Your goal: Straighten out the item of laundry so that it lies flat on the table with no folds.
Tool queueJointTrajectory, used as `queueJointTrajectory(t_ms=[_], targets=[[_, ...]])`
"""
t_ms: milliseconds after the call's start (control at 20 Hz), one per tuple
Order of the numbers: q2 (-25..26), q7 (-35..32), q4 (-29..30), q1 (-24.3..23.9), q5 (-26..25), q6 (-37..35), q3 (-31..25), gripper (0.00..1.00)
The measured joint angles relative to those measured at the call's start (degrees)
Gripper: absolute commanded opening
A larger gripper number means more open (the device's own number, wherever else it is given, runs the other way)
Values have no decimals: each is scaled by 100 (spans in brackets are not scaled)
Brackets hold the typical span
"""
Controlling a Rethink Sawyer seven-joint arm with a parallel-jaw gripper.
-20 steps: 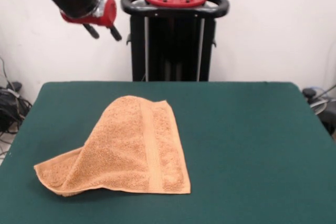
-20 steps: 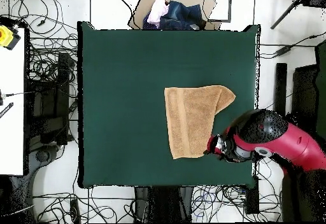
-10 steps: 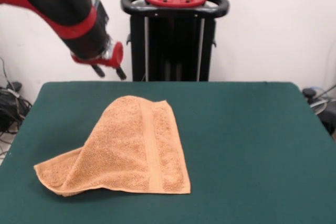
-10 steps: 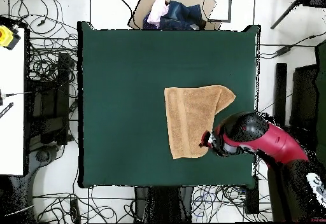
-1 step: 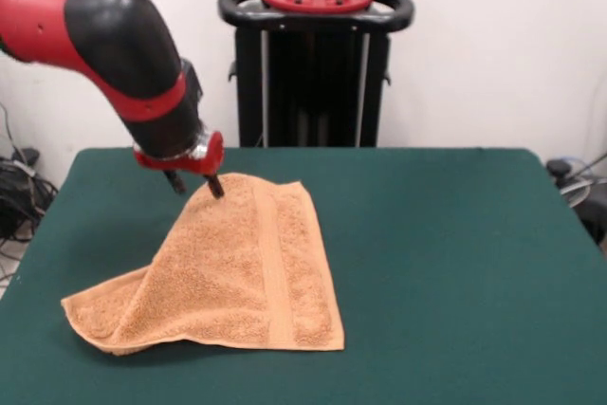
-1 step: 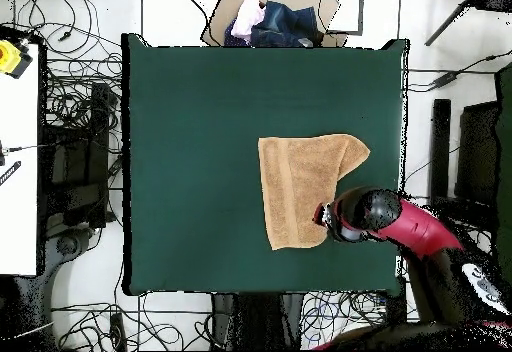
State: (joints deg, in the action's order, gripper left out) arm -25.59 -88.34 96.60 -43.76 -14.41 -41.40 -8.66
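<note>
Front view: the small orange-tan terry-cloth towel (image 5: 223, 267), fuzzy in pile with a flat woven band running along its length, is lying on the large dark green felt-topped table (image 5: 446, 263), left of centre. The towel is not lying flat: its far end is rising into a rounded hump, and its near left corner is trailing out as a folded flap. The red and black arm's gripper (image 5: 195, 183) is hanging at the hump's far left edge, its two dark fingers fully parted and gripping nothing; whether the tips are touching the cloth cannot be told. The arm is being cut off by the top and left edges. Against the earlier frames, the gripper is standing lower and closer to the towel, while the towel is keeping the same shape. Overhead view: the towel (image 6: 303, 188) is showing as a rectangle with one corner folded in, right of the table's (image 6: 200, 148) centre. The gripper (image 6: 324, 215) is sitting at the towel's edge, largely hidden under the arm's wrist, so its jaws are hard to make out here.
</note>
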Motion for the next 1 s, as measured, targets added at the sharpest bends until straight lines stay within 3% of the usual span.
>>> queueJointTrajectory(t_ms=[400,1000], targets=[[276,0,-1,-108,-123,152,-125,100],[280,0,-1,-146,-122,151,-183,100]])
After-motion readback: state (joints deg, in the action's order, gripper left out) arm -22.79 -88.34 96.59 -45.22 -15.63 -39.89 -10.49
